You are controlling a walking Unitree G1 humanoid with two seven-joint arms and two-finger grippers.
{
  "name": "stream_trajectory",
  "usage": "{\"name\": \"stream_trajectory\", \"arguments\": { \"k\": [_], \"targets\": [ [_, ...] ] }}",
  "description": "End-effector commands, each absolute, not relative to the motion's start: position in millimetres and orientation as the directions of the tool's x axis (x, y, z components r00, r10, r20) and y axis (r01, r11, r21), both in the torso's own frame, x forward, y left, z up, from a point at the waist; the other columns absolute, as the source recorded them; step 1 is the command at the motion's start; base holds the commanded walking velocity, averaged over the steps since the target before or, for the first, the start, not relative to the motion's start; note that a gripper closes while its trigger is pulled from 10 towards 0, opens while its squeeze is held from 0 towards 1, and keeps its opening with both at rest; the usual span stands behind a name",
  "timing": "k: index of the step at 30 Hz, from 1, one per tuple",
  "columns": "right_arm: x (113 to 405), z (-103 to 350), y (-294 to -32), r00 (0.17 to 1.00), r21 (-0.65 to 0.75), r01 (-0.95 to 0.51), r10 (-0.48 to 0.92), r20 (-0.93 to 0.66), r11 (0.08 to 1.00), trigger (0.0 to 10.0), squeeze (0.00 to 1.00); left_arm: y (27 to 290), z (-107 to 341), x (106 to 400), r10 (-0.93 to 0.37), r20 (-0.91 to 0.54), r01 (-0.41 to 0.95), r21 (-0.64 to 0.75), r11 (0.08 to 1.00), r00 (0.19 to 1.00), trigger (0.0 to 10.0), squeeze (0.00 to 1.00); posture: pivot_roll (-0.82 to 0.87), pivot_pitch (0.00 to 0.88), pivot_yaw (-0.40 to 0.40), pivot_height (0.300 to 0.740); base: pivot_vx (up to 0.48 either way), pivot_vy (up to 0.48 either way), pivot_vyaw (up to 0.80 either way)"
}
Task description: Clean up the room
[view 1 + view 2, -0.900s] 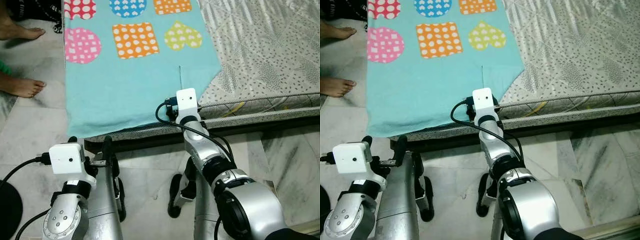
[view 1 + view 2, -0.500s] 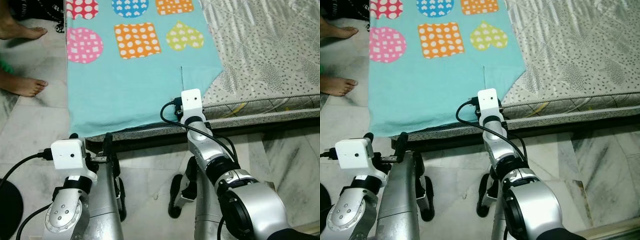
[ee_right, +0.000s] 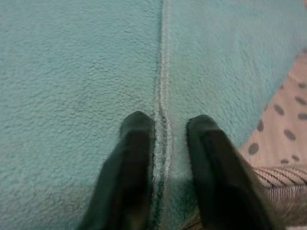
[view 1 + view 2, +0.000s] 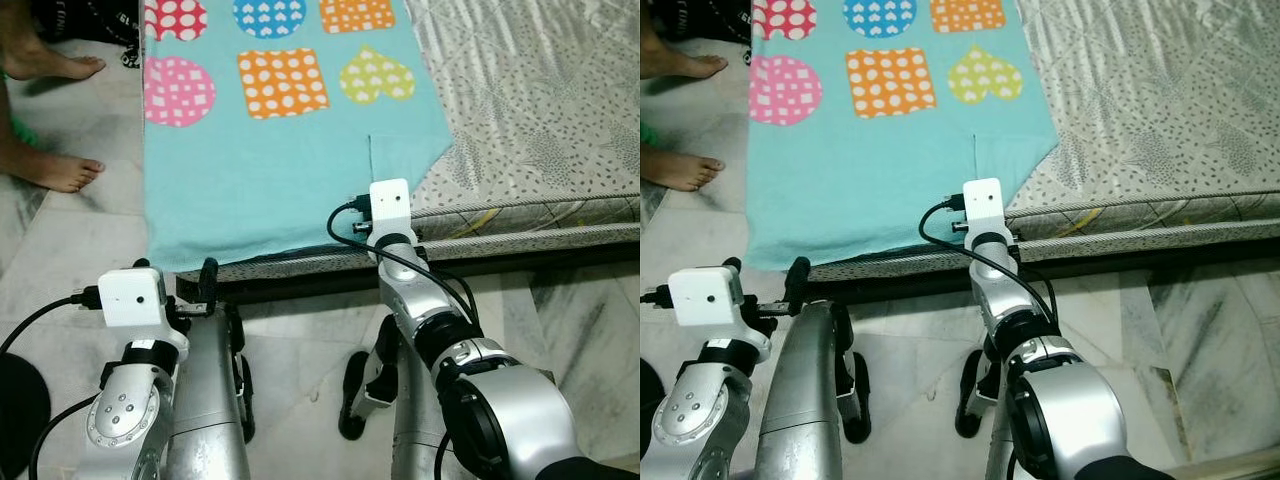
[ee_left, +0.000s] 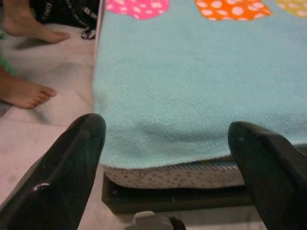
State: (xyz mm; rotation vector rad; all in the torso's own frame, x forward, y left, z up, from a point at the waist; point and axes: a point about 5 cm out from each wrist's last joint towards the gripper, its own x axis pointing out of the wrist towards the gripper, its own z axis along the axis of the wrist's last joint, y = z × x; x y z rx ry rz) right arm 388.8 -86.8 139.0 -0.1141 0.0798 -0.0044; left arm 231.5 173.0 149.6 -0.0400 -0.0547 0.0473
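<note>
A teal blanket (image 4: 260, 170) with pink, orange, blue and green spotted patches lies spread over the bed, its near edge hanging at the mattress front. My right gripper (image 3: 165, 129) rests on the blanket's near edge by a stitched seam (image 3: 162, 72). Its two fingers stand close together with the seam ridge lying loose between them. My left gripper (image 5: 165, 128) is wide open, low in front of the bed frame, facing the blanket's near left corner (image 5: 103, 153) without touching it.
The grey patterned mattress (image 4: 540, 110) runs off to the right on a dark bed frame (image 4: 300, 285). A person's bare feet (image 4: 62, 172) stand on the marble floor at the far left. A black round base (image 4: 15, 400) sits at my lower left.
The camera has shifted slightly. My left gripper has moved a little forward toward the bed. The right gripper stays at the blanket's edge.
</note>
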Motion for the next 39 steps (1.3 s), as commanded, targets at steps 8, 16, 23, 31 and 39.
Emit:
{"name": "stream_trajectory", "arguments": {
  "k": [8,16,23,31,39],
  "targets": [
    [378.9,106.0,-112.9,0.97,0.024,0.076,-0.068,-0.234,0.997,0.0,0.0,177.6,143.6,233.4,0.047,0.039,-0.045,-0.032,0.998,0.998,10.0,0.0,0.26,0.367,-0.032,0.546,0.0,0.0,0.0],
    [376.4,103.5,-126.0,0.978,0.204,0.078,-0.035,-0.205,0.976,0.0,0.0,177.2,142.8,238.8,0.031,0.051,-0.029,-0.034,0.999,0.998,10.0,0.0,0.23,0.333,-0.018,0.546,0.0,0.0,0.0],
    [369.8,91.2,-125.9,0.968,0.307,0.098,-0.019,-0.252,0.947,0.0,0.0,175.5,145.0,248.1,0.016,0.07,-0.013,-0.043,0.999,0.997,10.0,0.0,0.22,0.305,-0.015,0.546,0.0,0.0,0.0],
    [363.3,78.7,-129.1,0.951,0.297,0.113,-0.017,-0.309,0.948,6.8,0.0,175.7,143.7,250.3,0.016,0.074,-0.013,-0.051,0.999,0.997,10.0,0.0,0.21,0.29,-0.019,0.546,0.0,0.0,0.0],
    [360.7,76.7,-126.9,0.955,0.252,0.067,0.012,-0.297,0.965,10.0,1.0,174.0,142.5,253.8,0.007,0.08,-0.002,-0.059,0.998,0.997,10.0,0.0,0.2,0.28,-0.017,0.546,0.0,0.0,0.0]
  ]
}}
